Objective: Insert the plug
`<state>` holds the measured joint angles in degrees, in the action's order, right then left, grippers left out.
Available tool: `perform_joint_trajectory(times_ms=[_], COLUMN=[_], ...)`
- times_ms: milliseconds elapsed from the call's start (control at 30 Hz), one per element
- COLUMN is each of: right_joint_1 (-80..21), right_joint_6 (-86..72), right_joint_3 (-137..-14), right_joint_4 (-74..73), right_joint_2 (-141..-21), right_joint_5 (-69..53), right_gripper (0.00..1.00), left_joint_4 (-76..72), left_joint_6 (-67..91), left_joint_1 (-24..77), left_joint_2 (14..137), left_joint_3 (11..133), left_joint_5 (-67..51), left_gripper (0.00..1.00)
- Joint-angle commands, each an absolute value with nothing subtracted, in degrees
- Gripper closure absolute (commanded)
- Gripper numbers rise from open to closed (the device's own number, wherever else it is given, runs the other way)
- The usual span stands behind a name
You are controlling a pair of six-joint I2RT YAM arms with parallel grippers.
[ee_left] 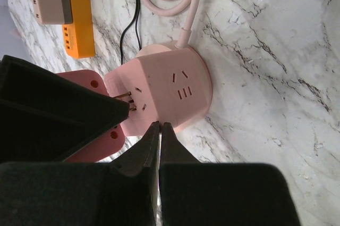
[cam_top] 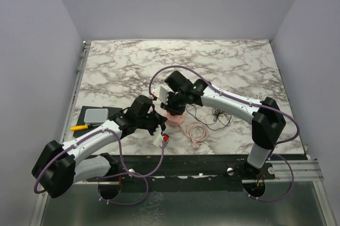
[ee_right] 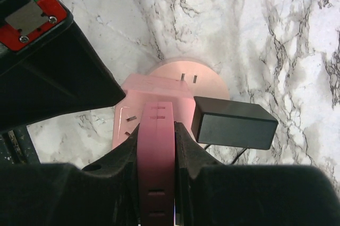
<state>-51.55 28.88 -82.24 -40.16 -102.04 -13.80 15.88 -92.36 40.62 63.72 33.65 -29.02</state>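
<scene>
Plug at the socket face: insertion step in hand.
My right gripper pinches the flat pink plug, its prongs at a side face of the pink faceted socket hub, near the middle of the marble worktop's near edge. My left gripper, fingers together and empty, sits just beside the hub. Next, I judge: a straight push, prongs square to the slots.

So the flat pink plastic plug, pinched in the right tool, has its brass prongs right at the slots on one side face of the pink faceted socket block standing on the marble desk, bare metal showing.
</scene>
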Motion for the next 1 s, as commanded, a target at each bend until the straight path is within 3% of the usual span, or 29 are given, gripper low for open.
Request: perform_joint_trajectory(times_ms=[0, 967], right_joint_1=[-54.60, -56.07], right_joint_6=[26.19, 18.01], right_joint_3=[-77.52, -75.97], right_joint_4=[-45.06, -42.84], right_joint_2=[-103.89, -101.20], right_joint_5=[-10.97, -12.22], right_gripper=[0.99, 0.99], left_joint_4=[14.49, 13.05], left_joint_6=[-91.15, -89.86], left_joint_1=[40.85, 40.88], left_joint_2=[65.66, 65.10], left_joint_3=[33.59, 33.49], left_joint_5=[-26.08, -24.70], left_gripper=[1.00, 1.00])
